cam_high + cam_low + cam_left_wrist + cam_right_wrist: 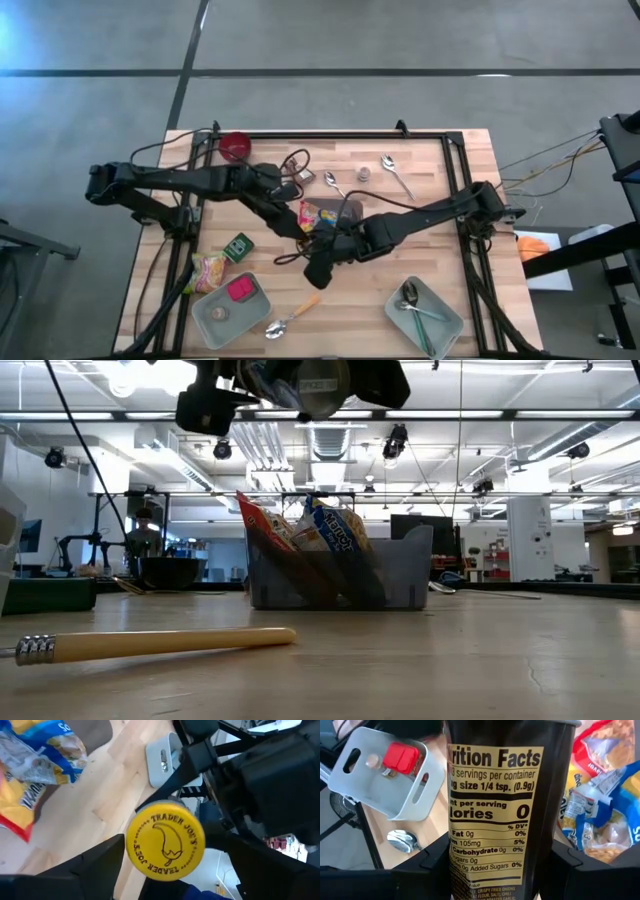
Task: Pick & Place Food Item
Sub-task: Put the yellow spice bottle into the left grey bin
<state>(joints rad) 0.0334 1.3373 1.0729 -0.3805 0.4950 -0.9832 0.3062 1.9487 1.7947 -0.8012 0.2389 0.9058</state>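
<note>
A dark spice jar (500, 815) with a gold nutrition label and a round yellow lid (165, 847) hangs above the middle of the table. My right gripper (501, 845), reaching in from the table's right (322, 265), is shut on its body. My left gripper (172, 845), reaching in from the left (300, 238), is open. Its fingers stand on either side of the lid and the lid faces its camera. In the low view my right hand shows only at the top (300, 390), well above the tabletop. My right gripper pinches the jar's labelled body (462, 852) between its two fingers, one on each opposite side. The fingers lie across the jar. The jar is lifted clear of the table.
A dark bin with snack bags (325, 215) stands just behind the hands. Near the front are a grey bin with a red item (230, 310), a grey bin with spoons (425, 315) and a wooden-handled spoon (295, 315). A green box (238, 247), a candy bag (208, 270) and a red bowl (235, 147) lie left.
</note>
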